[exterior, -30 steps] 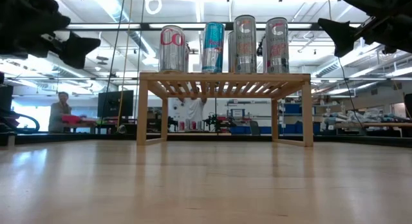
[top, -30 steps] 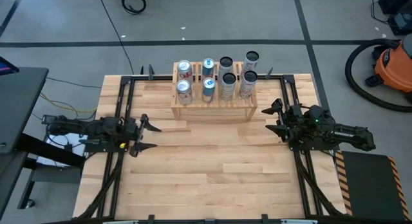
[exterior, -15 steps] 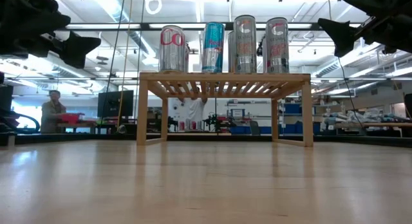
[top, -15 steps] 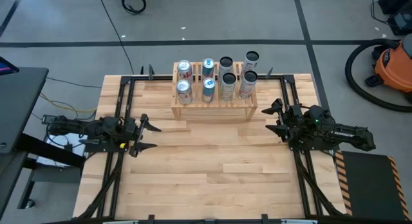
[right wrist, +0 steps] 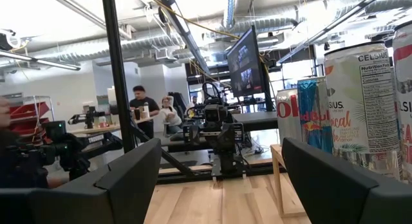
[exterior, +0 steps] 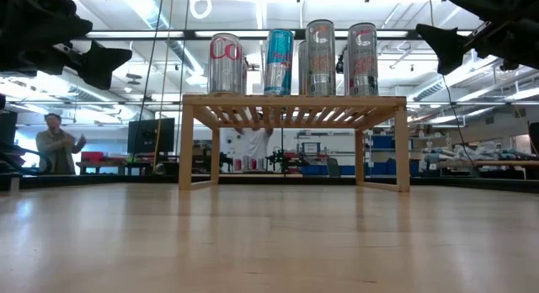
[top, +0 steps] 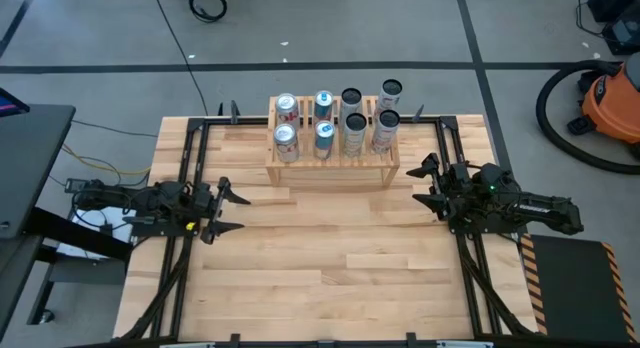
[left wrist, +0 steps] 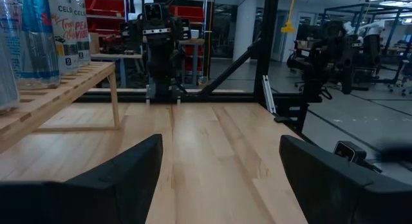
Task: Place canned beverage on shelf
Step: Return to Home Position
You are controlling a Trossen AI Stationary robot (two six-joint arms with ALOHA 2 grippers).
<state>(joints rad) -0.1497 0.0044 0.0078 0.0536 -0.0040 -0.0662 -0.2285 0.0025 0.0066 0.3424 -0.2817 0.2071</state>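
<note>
The light-wood shelf (top: 330, 163) stands at the table's far middle on its plank legs, with several tall cans (top: 324, 135) upright on its slatted top; it shows in the low view (exterior: 290, 103) too. My left gripper (top: 232, 212) is open and empty at the table's left side, clear of the shelf. My right gripper (top: 428, 186) is open and empty at the right side, just right of the shelf's near right corner. The left wrist view shows the shelf's edge (left wrist: 58, 89) with cans; the right wrist view shows cans (right wrist: 360, 108).
Black frame rails (top: 190, 178) run along the table's left and right sides. An orange vacuum (top: 610, 98) stands on the floor beyond the right edge. A person (exterior: 55, 146) shows in the room behind. Bare tabletop (top: 330, 248) lies in front of the shelf.
</note>
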